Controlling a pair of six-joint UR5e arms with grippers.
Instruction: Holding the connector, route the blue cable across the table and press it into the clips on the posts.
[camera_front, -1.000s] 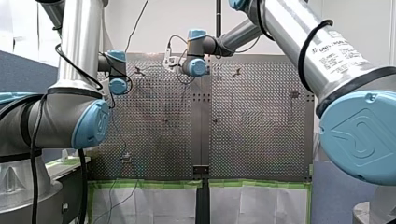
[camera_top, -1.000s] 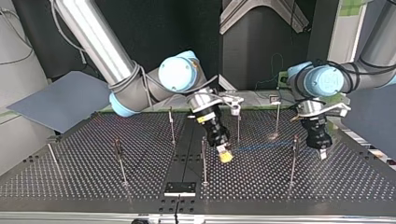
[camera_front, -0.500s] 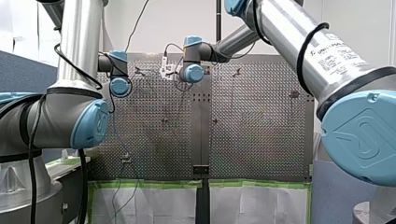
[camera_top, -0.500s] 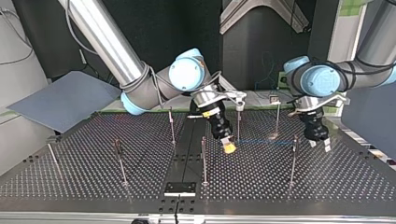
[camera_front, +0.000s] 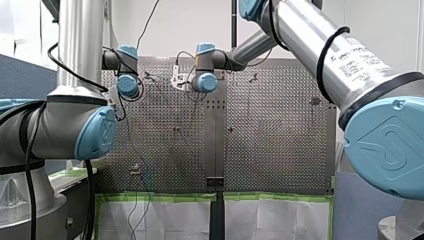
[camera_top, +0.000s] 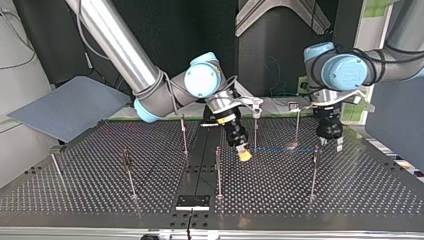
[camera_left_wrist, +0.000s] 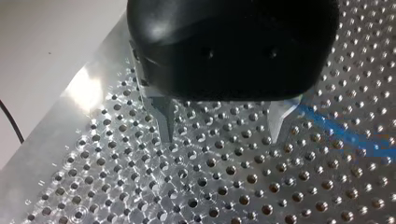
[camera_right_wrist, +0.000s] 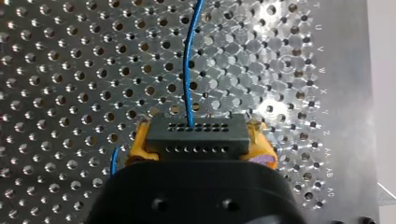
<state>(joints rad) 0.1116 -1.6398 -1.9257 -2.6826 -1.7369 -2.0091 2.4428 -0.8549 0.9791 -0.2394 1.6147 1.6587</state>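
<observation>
Right wrist view: our right gripper (camera_right_wrist: 201, 147) has its yellow pads (camera_right_wrist: 138, 145) clamped on the dark connector (camera_right_wrist: 196, 133), the blue cable (camera_right_wrist: 188, 70) leaving toward twelve o'clock. Our left gripper (camera_left_wrist: 222, 122) hangs spread wide, empty, with the cable at its three o'clock.

posts (camera_top: 218, 170) stand just beside my right pincer (camera_top: 243, 156); wide bare table (camera_top: 160, 200) between other posts.

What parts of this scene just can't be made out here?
Clips on the posts: top view, too small to show whether the blue cable sits in any.
Rear of the connector: right wrist view, behind my right end effector.
Cable's far end: left wrist view, cut by the edge.
</observation>
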